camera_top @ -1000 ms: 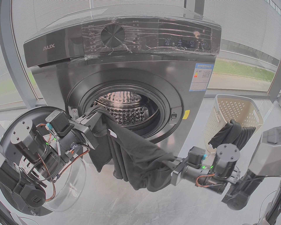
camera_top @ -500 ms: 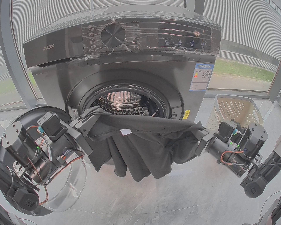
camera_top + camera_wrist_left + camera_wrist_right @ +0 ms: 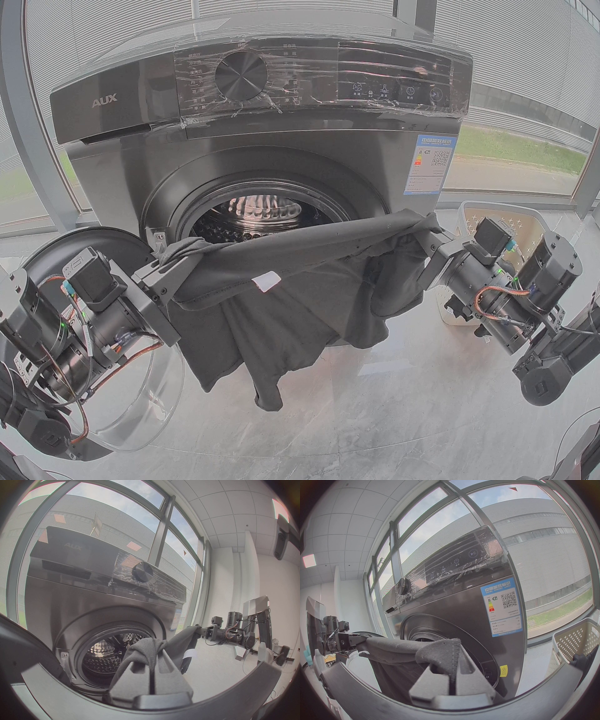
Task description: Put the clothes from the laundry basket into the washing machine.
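1. The washer (image 3: 375,169) stands front and centre, its round mouth open onto the steel drum (image 3: 262,212), ready to take a load.
2. The door (image 3: 147,400) is swung wide to the robot's left, low behind the left arm, which leaves the mouth free for loading.
3. A dark garment (image 3: 294,300) hangs in the air across the lower half of the mouth. It is stretched between the two arms along its top edge, and its loose folds drop toward the floor (image 3: 375,406) without touching it. Holding it spread, rather than bunched, probably keeps the cloth from trailing and lines the top edge up with the opening. No part of it is inside the drum yet.
4. The basket (image 3: 525,215) sits on the floor to the washer's right, just behind the right arm. More dark cloth (image 3: 582,661) lies in it, so the job looks far from done.
5. The left gripper (image 3: 178,259) is near the mouth's left rim, its fingers pinched tight on one end of the garment.
6. The right gripper (image 3: 434,240) is at the mouth's right side, slightly higher, its fingers clamped on the other end.
7. A small white tag (image 3: 265,280) dangles from the taut edge, nearer the left gripper.
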